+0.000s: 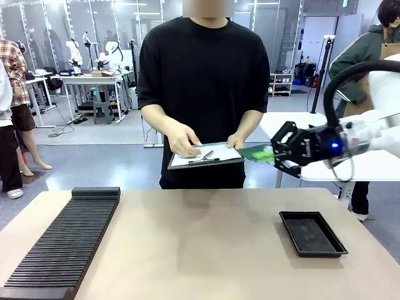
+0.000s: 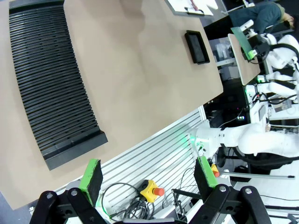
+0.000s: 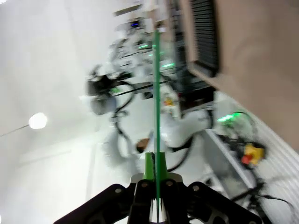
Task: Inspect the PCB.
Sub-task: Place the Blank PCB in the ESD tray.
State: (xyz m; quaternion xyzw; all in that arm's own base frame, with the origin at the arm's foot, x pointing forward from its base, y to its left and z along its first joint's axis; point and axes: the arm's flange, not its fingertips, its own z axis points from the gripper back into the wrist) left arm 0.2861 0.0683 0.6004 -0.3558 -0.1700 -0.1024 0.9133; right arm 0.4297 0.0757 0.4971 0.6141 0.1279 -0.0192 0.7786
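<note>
right gripper (image 1: 279, 154): clamped on PCB (image 1: 256, 153) | left gripper (image 2: 147, 173): jaws wide apart, holding nothing

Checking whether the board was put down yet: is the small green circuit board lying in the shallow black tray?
No, the small green circuit board is held up in the right gripper near the person's clipboard, well above the shallow black tray.

Right arm reaches in from the right, raised, wrist level, right gripper (image 1: 277, 153) clamped tight, fingers (image 3: 149, 164) pressed together. Left gripper (image 2: 145, 179) pulled back, hanging high, green-padded fingers (image 2: 91, 175) spread wide, holding nothing.
</note>
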